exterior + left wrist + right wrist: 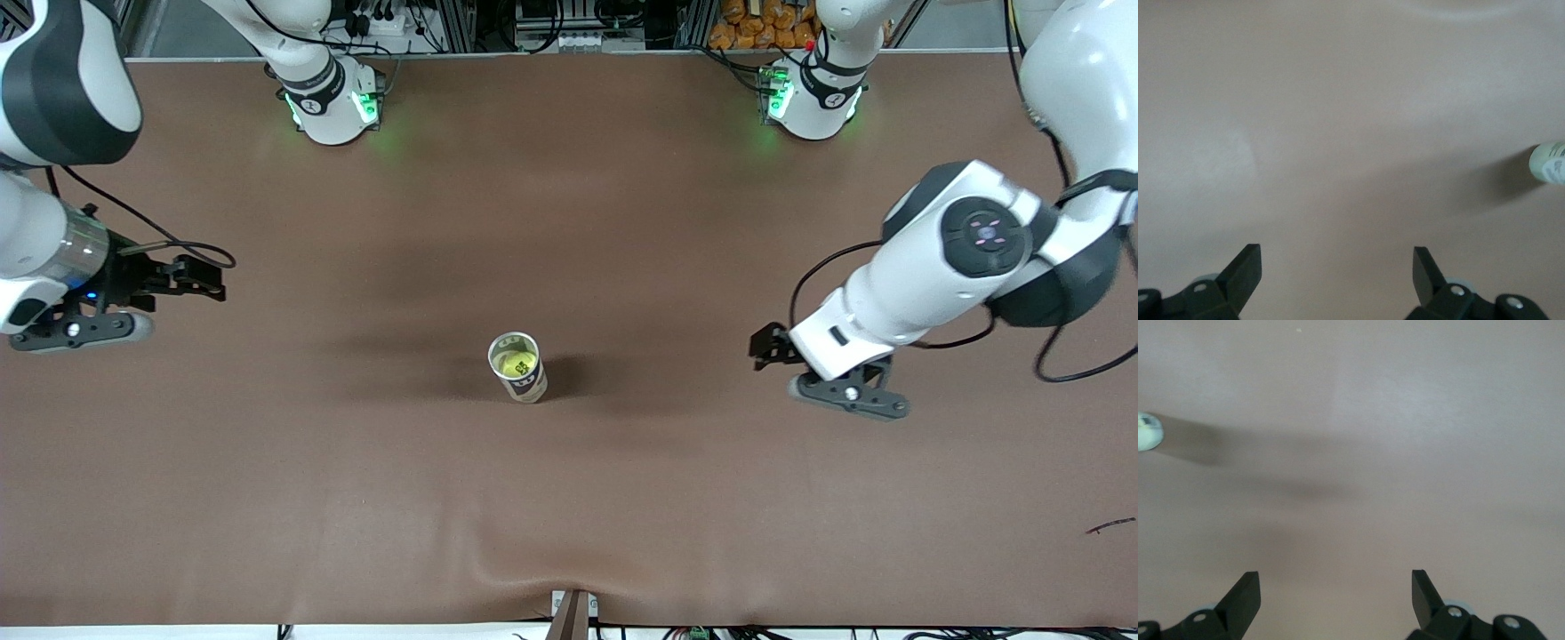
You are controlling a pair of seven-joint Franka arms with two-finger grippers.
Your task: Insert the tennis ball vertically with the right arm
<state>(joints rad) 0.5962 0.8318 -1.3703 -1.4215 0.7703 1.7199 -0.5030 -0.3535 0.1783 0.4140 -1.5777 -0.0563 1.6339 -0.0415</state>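
Note:
A clear tube can (526,384) with a dark label stands upright in the middle of the brown table. A yellow-green tennis ball (513,361) sits inside it, seen through the open top. My right gripper (197,276), on the arm with the blue light, is open and empty over bare table toward the right arm's end, well away from the can. My left gripper (766,348) is open and empty over bare table toward the left arm's end. The can shows at the edge of the left wrist view (1548,163) and of the right wrist view (1148,430). Both wrist views show open jaws, left (1337,267) and right (1335,587).
The brown table cover (569,498) has a wrinkle near its front edge. A small dark scrap (1109,526) lies near the left arm's end, close to the front camera. Both arm bases (333,102) (813,98) stand along the table's back edge.

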